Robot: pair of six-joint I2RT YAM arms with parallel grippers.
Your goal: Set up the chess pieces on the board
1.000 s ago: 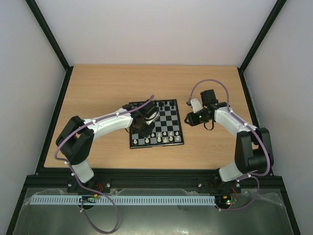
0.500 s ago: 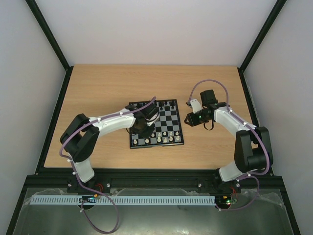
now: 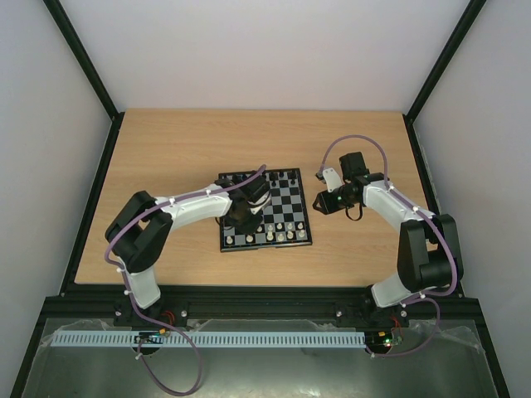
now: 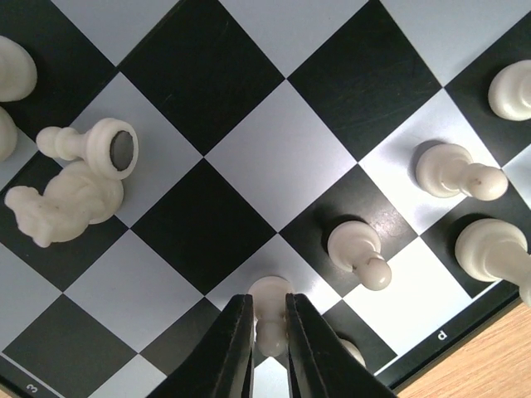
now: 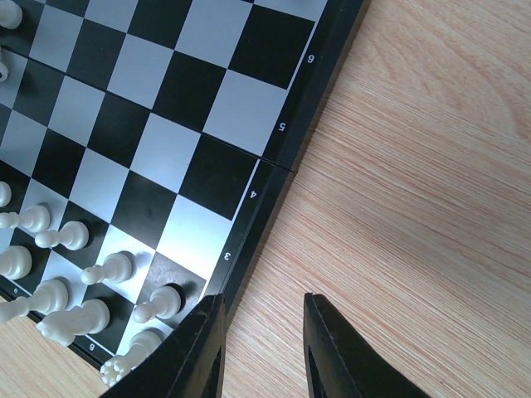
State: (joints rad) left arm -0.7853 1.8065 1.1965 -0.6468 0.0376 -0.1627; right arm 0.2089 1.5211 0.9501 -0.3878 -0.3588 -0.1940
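Left gripper (image 4: 269,308) clamped on a white pawn (image 4: 270,288) - jaws tight on either side of its stem, base on or just above a pale square. That square is in the left part of the board (image 4: 278,153), toward its near edge.

Looks like the placing step. Seat the base flat and centred, part the jaws only a little, then lift straight up. A neighbour pawn (image 4: 358,249) stands just beside, and a tipped pawn (image 4: 95,149) and knight (image 4: 62,211) lie further along.

Right gripper (image 5: 262,305) parted, empty, over the table (image 5: 415,166) just off the board's right edge.

Versus a second ago - left elbow has swung in toward the board, wrist on the same spot, right arm unmoved.
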